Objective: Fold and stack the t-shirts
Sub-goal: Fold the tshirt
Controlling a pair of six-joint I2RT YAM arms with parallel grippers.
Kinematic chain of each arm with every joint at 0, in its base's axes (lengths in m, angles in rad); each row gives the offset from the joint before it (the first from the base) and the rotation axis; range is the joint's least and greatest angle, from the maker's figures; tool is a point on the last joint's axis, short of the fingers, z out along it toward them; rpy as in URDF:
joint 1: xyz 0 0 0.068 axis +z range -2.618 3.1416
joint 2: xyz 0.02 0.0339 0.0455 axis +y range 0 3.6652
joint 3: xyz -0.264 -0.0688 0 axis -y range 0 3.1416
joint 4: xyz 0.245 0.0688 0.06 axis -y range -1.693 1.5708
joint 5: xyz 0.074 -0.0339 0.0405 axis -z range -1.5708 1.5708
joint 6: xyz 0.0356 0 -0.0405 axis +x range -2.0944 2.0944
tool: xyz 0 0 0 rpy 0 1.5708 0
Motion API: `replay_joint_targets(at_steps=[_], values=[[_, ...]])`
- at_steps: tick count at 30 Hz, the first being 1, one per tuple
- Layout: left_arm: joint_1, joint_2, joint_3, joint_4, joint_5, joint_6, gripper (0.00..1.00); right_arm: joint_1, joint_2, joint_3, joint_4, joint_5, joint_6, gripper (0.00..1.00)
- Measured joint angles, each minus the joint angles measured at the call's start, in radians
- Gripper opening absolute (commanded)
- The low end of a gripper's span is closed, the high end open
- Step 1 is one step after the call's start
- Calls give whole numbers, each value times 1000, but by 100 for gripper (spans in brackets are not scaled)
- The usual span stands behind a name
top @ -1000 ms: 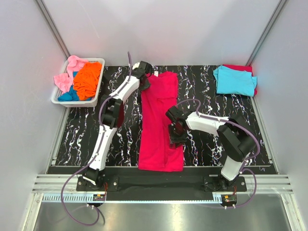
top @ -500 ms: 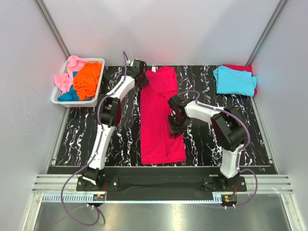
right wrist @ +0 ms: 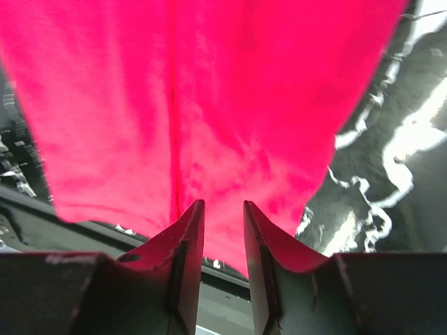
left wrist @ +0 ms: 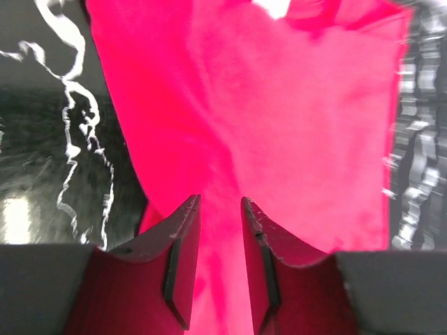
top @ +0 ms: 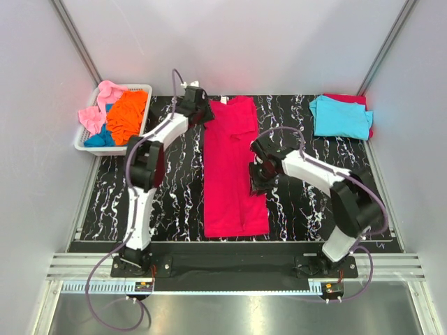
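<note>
**Crimson-red t-shirt laid out as a long strip, one gripper at each end region**

Crimson-red t-shirt (top: 234, 167): lies flat on the black marbled table (top: 174, 195), sides folded in to make a long narrow band. Collar end points away from the arm bases, and a white label (top: 225, 101) shows at the neck. The hem end lies toward the bases. A lengthwise fold line runs down the right half of the band.

All other positions are given relative to this shirt.

Left gripper (top: 198, 110): at the shirt's far left corner, just beside the collar, with the arm stretched out along the shirt's left side. In its wrist view the gripper (left wrist: 220, 202) hangs low over red cloth, with creases running toward the fingertips.

Right gripper (top: 257, 185): on the shirt's right edge, about midway along its length. Its wrist view shows the gripper (right wrist: 223, 204) over red cloth, with the shirt's edge and marbled table to one side.

Grip state, both hands: the fingers stand a narrow slot apart and red shows through the slot. I cannot tell from either wrist view whether the cloth is pinched or simply lies beneath.

Surroundings:
- White slotted basket (top: 144, 120) to the far left of the shirt, holding an orange t-shirt (top: 127, 115), a pink t-shirt (top: 98, 108) draped over the rim, and a blue t-shirt (top: 98, 137) low down.
- Cyan t-shirt (top: 341, 115), folded, to the far right of the shirt and well apart from it. It rests on a red folded piece (top: 346, 98) that shows at its far edge.
</note>
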State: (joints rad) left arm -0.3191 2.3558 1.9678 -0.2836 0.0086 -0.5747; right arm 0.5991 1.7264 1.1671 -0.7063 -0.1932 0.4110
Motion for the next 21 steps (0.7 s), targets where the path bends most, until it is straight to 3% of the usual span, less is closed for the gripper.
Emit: replay_joint_targets(at_steps=[3,8,11,16,21], values=[[0,-150,-119,37,-6,5,40,0,-91,-17,3,27,7,39],[0,-418,-298,40,-19,-16,40,0,-207,-80,19,130,70,75],[-2,-666,-568,54,-21,-76,40,-5,-271,-185,70,182,112,82],[-5,-1030,-1035,82,31,-214,40,-25,-362,-331,120,212,170,72],[-41,-1206,-1340,77,114,-307,40,-29,-512,-473,235,201,235,70]])
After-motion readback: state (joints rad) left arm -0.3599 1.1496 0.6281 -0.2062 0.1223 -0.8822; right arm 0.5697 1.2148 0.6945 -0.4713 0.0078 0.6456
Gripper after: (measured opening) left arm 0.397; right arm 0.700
